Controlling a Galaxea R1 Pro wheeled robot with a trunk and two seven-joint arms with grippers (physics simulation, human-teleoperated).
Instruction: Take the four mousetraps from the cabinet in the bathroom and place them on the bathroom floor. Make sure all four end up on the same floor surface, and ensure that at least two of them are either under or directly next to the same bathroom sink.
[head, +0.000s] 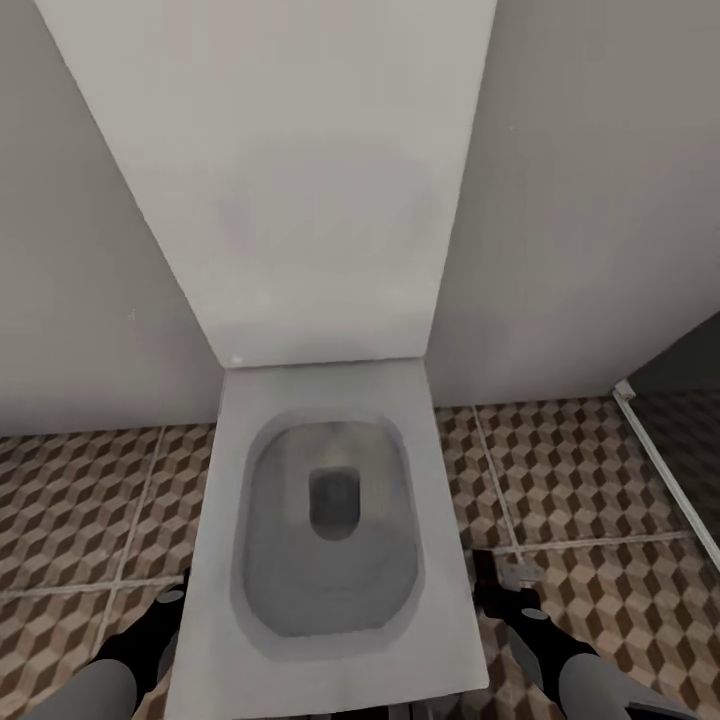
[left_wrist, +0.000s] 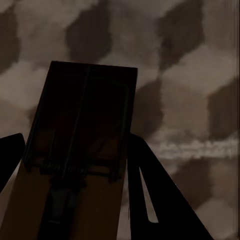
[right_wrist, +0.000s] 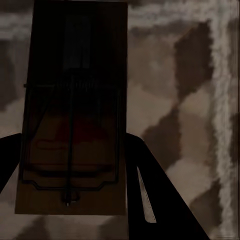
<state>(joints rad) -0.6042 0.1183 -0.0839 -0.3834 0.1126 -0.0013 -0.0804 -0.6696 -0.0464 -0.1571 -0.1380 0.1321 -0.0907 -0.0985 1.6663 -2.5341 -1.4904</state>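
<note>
Head view: looking down onto a white toilet (head: 335, 520) with its lid raised against a grey wall (head: 580, 200), set on the bathroom floor (head: 560, 470) of cube-patterned tiles. Left gripper (head: 172, 598) low beside the toilet's left edge, right gripper (head: 505, 580) low beside its right edge, something small and dark between its fingers. Glass partition edge (head: 665, 465) at far right.

Left wrist view: a mousetrap (left_wrist: 80, 150) clamped between the dark fingers (left_wrist: 150, 190), wooden base and wire bar pointing away over the tiles; fingers closed against its sides.

Right wrist view: a second mousetrap (right_wrist: 75, 110) gripped between the fingers (right_wrist: 150, 195), spring and red patch visible, fingers closed on its edges, a pale grout line (right_wrist: 220, 115) just beyond.
</note>
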